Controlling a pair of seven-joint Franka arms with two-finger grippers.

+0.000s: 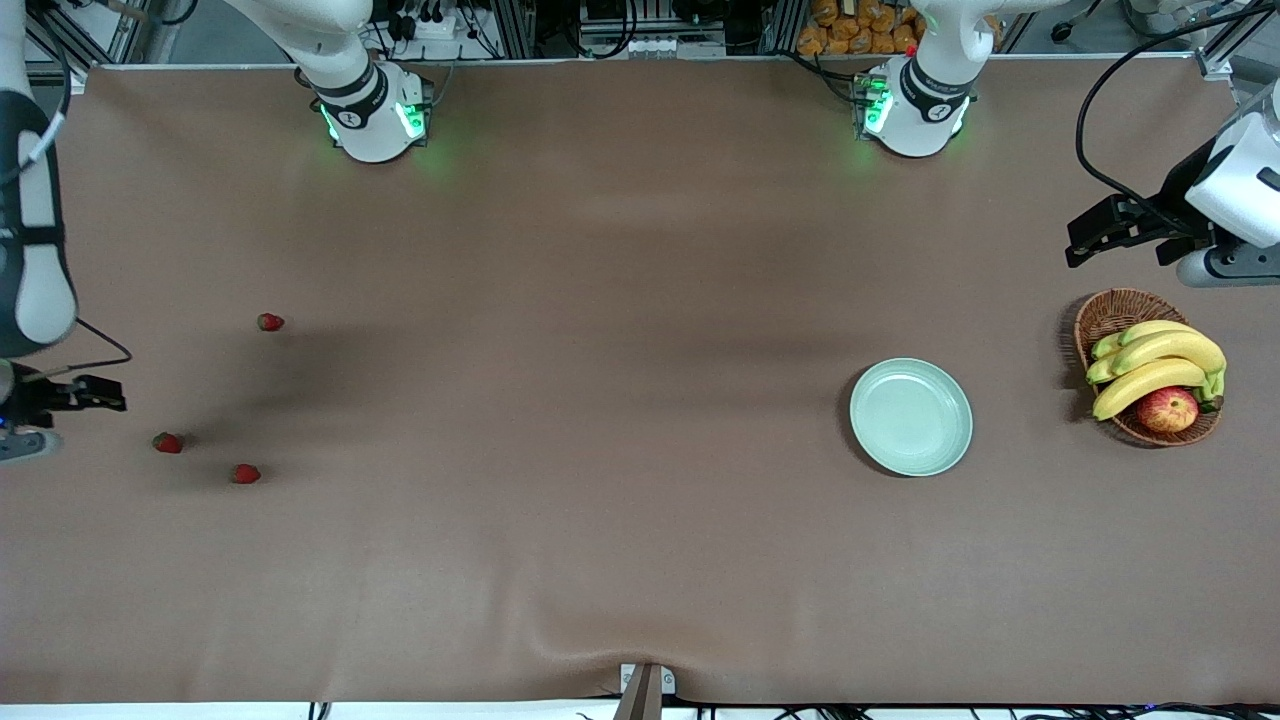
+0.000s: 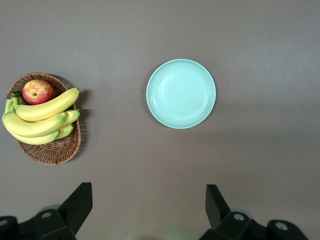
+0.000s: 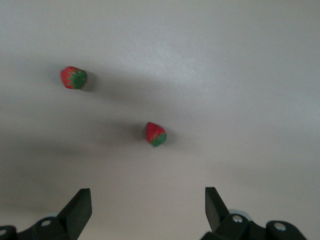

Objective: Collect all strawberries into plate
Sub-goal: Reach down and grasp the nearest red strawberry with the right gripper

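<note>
Three strawberries lie on the brown table toward the right arm's end: one (image 1: 270, 322) farther from the front camera, and two nearer ones (image 1: 168, 442) (image 1: 246, 474). The right wrist view shows two strawberries (image 3: 74, 78) (image 3: 155, 134). My right gripper (image 1: 105, 395) is open and empty, up in the air over the table's edge beside them; it also shows in the right wrist view (image 3: 148, 206). The mint-green plate (image 1: 910, 417) is empty, toward the left arm's end; it also shows in the left wrist view (image 2: 181, 93). My left gripper (image 1: 1085, 240) is open and empty, in the air by the basket; it also shows in the left wrist view (image 2: 148, 206).
A brown wicker basket (image 1: 1110, 312) with bananas (image 1: 1160, 360) and a red-yellow apple (image 1: 1168, 409) stands beside the plate at the left arm's end; it also shows in the left wrist view (image 2: 55, 150). A wide stretch of bare table separates the strawberries from the plate.
</note>
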